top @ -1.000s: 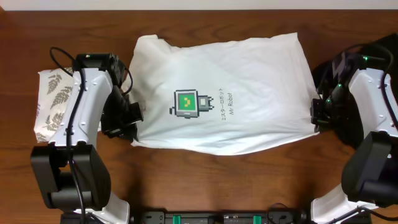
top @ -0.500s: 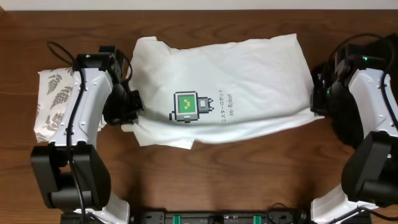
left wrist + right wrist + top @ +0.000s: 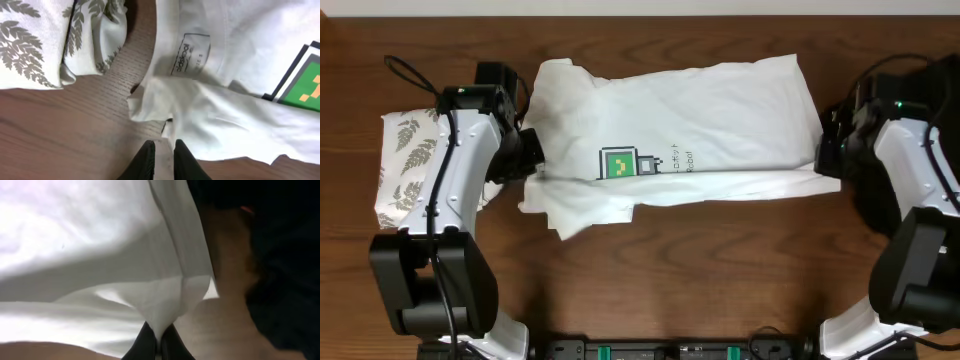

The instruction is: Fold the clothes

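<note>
Left wrist view: our left gripper (image 3: 161,162) hovers empty by a fold of the T-shirt (image 3: 225,115), jaws slightly open. Beyond sits its neck label (image 3: 191,54), then the fern-print cloth (image 3: 35,45). Only the right wrist view shows our right gripper (image 3: 159,342) clamped on fabric. Overhead, we see the shirt lying on the table (image 3: 670,290), just right of the fern-print cloth, near edge folded onto its graphic (image 3: 620,163).

The left hand (image 3: 162,146) hovers empty by the white T-shirt (image 3: 225,115) near the fern-print cloth (image 3: 30,45).
</note>
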Controlling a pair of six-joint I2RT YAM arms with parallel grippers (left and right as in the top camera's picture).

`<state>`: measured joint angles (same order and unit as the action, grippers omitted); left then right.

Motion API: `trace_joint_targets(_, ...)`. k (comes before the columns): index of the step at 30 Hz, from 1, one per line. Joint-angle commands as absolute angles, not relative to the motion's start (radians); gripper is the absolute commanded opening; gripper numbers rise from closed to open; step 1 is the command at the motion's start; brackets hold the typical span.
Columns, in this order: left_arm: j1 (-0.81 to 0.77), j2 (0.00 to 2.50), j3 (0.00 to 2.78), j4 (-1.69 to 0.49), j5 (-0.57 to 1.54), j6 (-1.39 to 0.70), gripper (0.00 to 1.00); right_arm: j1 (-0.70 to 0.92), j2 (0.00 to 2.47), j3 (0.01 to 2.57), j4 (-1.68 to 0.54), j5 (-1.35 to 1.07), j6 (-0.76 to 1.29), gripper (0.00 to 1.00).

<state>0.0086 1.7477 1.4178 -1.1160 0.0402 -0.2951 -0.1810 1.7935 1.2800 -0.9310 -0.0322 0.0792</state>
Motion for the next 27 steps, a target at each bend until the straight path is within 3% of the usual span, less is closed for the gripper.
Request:
trace_joint_targets(1, 0.010, 1.754, 1.415, -1.112, 0.013, -0.309, 0.15, -0.169, 1.802, 1.225, -0.866, -0.026, 0.100, 0.01)
trace_joint_targets(12, 0.009, 1.762, 1.408, -1.188, 0.019, -0.359, 0.16, -0.169, 1.802, 1.156, -0.706, -0.027, 0.112, 0.01)
trace_joint_targets(17, 0.009, 1.762, 1.401, -1.260, 0.084, -0.361, 0.31, -0.169, 1.802, 1.156, -0.702, -0.027, 0.112, 0.01)
trace_joint_targets(27, 0.007, 1.762, 1.174, -1.032, 0.192, -0.356, 0.35, -0.169, 1.802, 1.156, -0.709, -0.034, 0.111, 0.01)
